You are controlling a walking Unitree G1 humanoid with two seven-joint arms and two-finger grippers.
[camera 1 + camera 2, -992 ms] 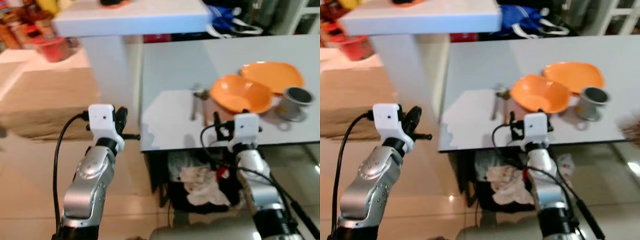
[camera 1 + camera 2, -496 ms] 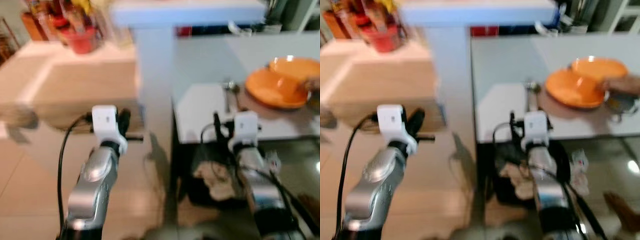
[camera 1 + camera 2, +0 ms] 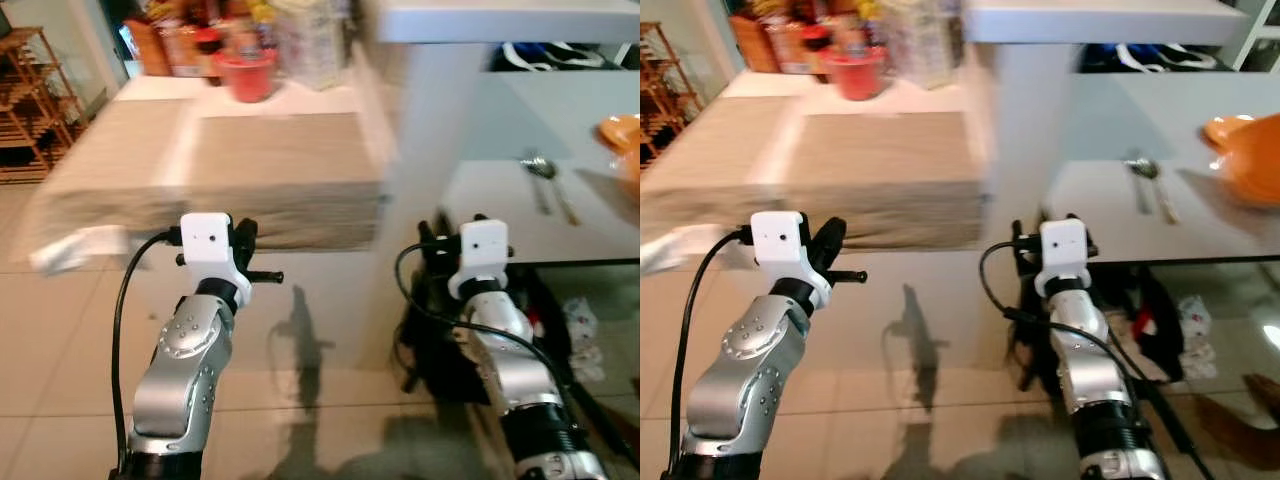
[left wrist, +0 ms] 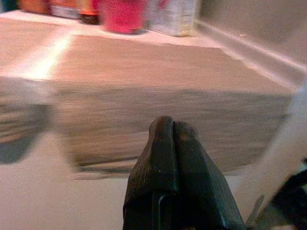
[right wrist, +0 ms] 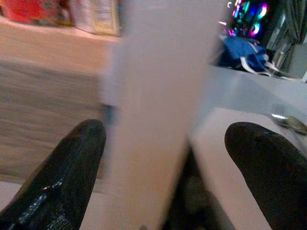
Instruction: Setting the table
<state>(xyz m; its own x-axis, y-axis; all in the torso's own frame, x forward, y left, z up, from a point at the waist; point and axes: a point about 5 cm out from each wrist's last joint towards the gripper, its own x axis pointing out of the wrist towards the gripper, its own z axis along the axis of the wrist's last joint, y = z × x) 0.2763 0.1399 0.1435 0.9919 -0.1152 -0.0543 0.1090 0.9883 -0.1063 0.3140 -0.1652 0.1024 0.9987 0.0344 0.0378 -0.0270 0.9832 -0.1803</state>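
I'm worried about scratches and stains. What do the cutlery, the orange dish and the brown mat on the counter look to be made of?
Cutlery: probably metal, grey and shiny at the spoon bowl. Orange dish: smooth and glossy, plastic or glazed ceramic; blur leaves it open. Brown mat: seemingly woven cloth or fibre, matte with faint fine ribbing in the left wrist view.

— Any text readable on your feed?
— None I can read. The blurred boxes and jars (image 3: 250, 30) at eleven o'clock carry printing, but it's smeared beyond reading.
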